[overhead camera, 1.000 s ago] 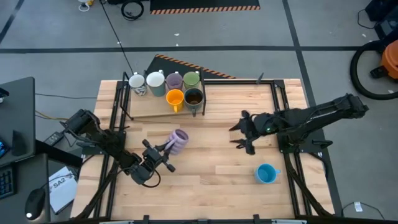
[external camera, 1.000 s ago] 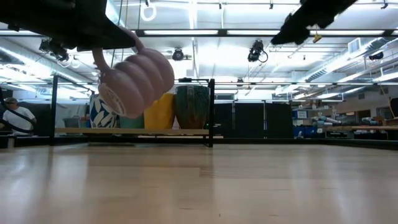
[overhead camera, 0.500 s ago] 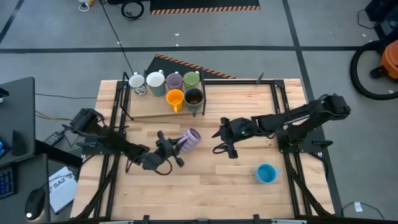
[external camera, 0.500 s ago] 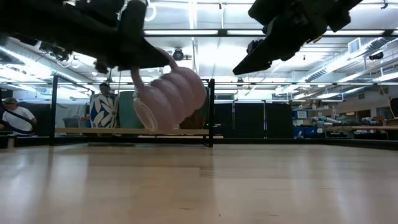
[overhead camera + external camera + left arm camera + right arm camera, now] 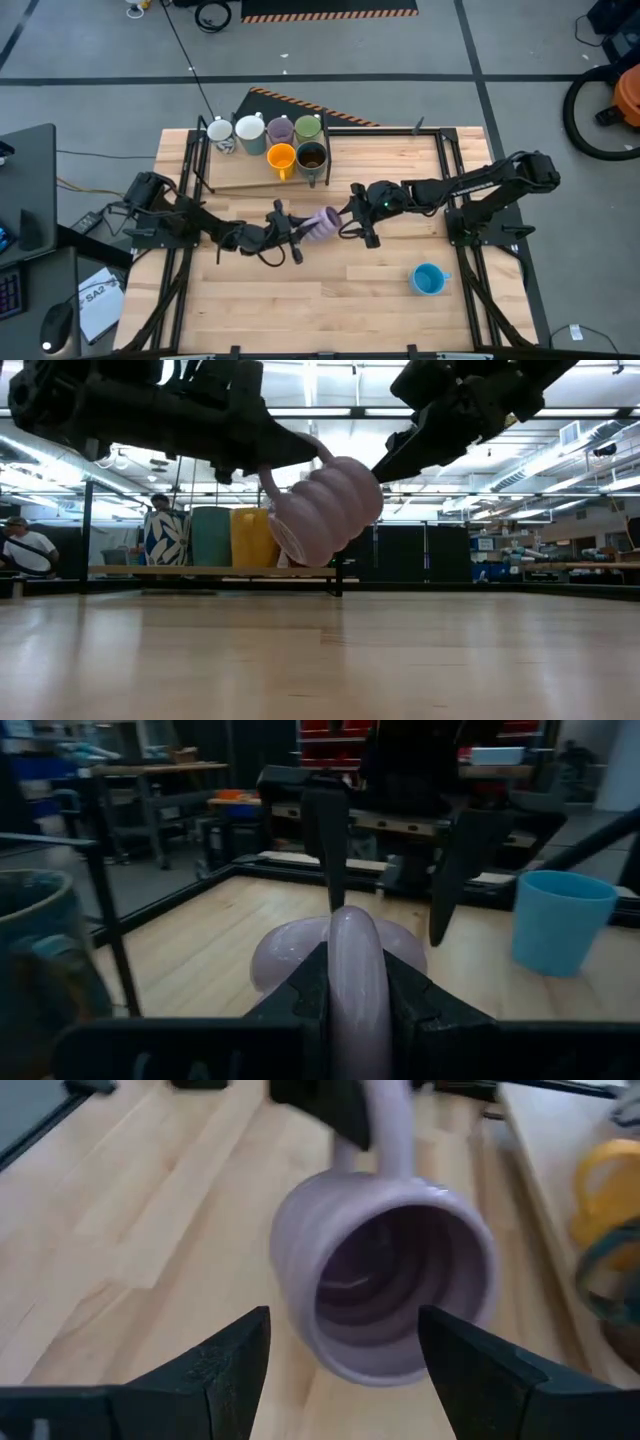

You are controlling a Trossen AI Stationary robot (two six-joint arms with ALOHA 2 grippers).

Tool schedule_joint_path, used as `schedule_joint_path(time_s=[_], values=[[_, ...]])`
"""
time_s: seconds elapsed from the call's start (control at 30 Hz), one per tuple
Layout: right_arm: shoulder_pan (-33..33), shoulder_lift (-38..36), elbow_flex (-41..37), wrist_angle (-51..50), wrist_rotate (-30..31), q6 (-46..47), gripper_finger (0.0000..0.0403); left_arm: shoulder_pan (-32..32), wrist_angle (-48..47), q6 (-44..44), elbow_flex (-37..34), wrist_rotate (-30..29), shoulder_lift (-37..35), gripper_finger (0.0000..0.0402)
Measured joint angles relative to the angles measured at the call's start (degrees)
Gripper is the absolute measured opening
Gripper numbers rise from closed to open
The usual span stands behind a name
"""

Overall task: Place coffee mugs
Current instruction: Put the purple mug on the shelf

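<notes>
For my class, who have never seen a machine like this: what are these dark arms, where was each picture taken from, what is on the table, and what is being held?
These are two robot arms at a wooden table, each ending in a two-finger pincer. One picture looks straight down, one looks level across the tabletop, and two come from cameras on the arms' wrists.

The left pincer is shut on the handle of a ribbed lilac ceramic mug, holding it tilted in the air above the table. The right pincer is open just in front of the mug's mouth, as its wrist camera shows.

On the table, a light blue mug stands alone near the right arm. Six more mugs stand grouped on a low board at the far edge: white, lilac, green, orange and dark teal-green.
</notes>
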Motion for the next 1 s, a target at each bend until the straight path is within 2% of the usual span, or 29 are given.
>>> schedule_joint_path(time_s=[0.33, 0.57, 0.8, 0.9, 1.0], values=[[0.1, 0.5, 0.0, 0.8, -0.5, -4.8, 0.023, 3.8, 4.2, 0.7, 0.0, 7.9, 0.0, 0.0047], [0.1, 1.2, 0.0, -0.4, -0.7, -7.1, 0.0154, 5.1, 5.8, 3.2, 0.7, 13.2, 0.0, 0.0047], [0.3, 0.9, 0.0, -0.8, -1.9, -8.2, 0.0074, 5.7, 5.1, 4.5, 1.3, 14.1, 0.0, 0.0061], [0.8, 0.9, 0.1, -2.1, -2.0, -8.6, 0.0055, 6.4, 3.5, 2.5, 1.5, 14.1, 0.0, 0.0069], [0.9, 1.0, 2.0, -8.0, -1.8, -9.1, 0.0049, 6.5, 1.2, 0.7, 1.5, 14.5, 0.0, 0.0072]])
